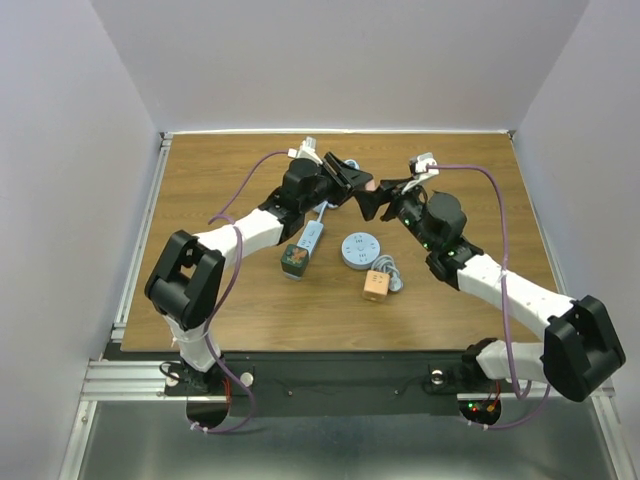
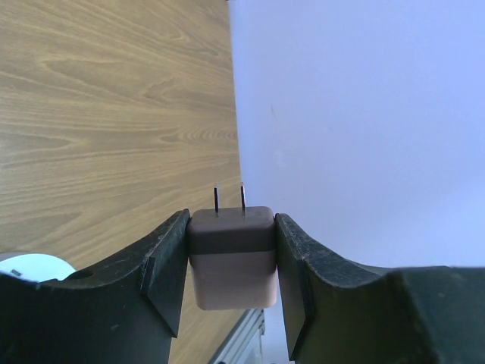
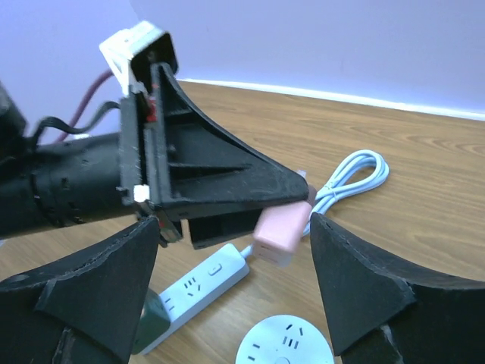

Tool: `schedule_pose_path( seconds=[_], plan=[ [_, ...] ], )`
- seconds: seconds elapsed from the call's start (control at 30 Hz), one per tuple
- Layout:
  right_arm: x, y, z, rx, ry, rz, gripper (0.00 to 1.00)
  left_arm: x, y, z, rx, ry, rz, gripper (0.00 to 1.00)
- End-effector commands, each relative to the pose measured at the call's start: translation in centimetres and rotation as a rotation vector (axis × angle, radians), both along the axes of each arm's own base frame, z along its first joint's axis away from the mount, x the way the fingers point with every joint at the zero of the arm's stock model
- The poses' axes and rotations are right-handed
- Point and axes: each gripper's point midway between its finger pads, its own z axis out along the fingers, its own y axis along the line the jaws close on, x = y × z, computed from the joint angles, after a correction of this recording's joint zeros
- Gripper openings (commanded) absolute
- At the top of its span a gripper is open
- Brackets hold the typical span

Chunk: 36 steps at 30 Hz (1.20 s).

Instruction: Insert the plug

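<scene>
My left gripper [image 2: 231,224] is shut on a pink plug [image 2: 231,258] with a brown face and two prongs that point away from the wrist. It holds the plug above the table [image 1: 200,200], left gripper [image 1: 352,180] and plug [image 1: 371,186] near the back middle. My right gripper [image 1: 386,200] is open and faces the left one. In the right wrist view the plug [image 3: 282,227] sits between the spread fingers [image 3: 364,280] of my right gripper [image 3: 235,235], nearer the right one, with no contact showing. A white power strip [image 3: 201,280] and a round white socket [image 3: 284,353] lie below.
The power strip [image 1: 312,236] has a green adapter [image 1: 295,259] at its near end. The round socket [image 1: 360,249] lies beside it. An orange cube [image 1: 376,286] with a coiled cable [image 1: 392,270] lies nearer. Another white cable coil [image 3: 352,174] lies beyond the plug. Walls enclose the table.
</scene>
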Motion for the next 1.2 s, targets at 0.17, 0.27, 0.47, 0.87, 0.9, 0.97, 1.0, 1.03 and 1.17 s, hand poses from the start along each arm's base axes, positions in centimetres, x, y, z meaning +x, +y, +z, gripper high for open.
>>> schedule_pose_path(
  seconds=[0.17,0.27,0.47,0.87,0.9,0.97,1.0,1.03,1.17],
  plan=[
    [1.3,0.9,1.5,0.01,-0.062,-0.032,0.81,-1.2,1.3,8.2,-0.169,-0.142,0.029,0.0],
    [1.7,0.7,1.3,-0.002,-0.066,-0.049,0.79,-1.8,1.3,7.9,-0.184,-0.126,0.02,0.0],
    [1.5,0.5,2.7,0.012,-0.12,-0.055,0.74,-1.8,1.9,8.2,-0.181,-0.143,0.042,0.0],
    [2.3,0.5,2.8,0.008,-0.142,-0.083,0.54,-2.3,1.5,8.3,-0.194,-0.138,0.013,0.0],
    [2.4,0.5,2.8,0.003,-0.148,-0.085,0.52,-2.3,1.6,8.3,-0.194,-0.136,0.013,0.0],
    [2.7,0.6,2.8,-0.005,-0.158,-0.087,0.47,-2.4,1.5,8.2,-0.194,-0.133,0.012,0.0],
    [2.8,0.7,3.0,-0.006,-0.165,-0.083,0.45,-2.6,1.5,8.1,-0.197,-0.128,0.008,0.0],
    [2.8,0.9,3.0,-0.005,-0.174,-0.081,0.4,-2.7,1.3,8.2,-0.201,-0.13,0.0,0.0],
    [3.3,1.2,3.1,-0.005,-0.183,-0.079,0.15,-3.2,1.0,8.4,-0.229,-0.126,-0.025,0.0]
  ],
)
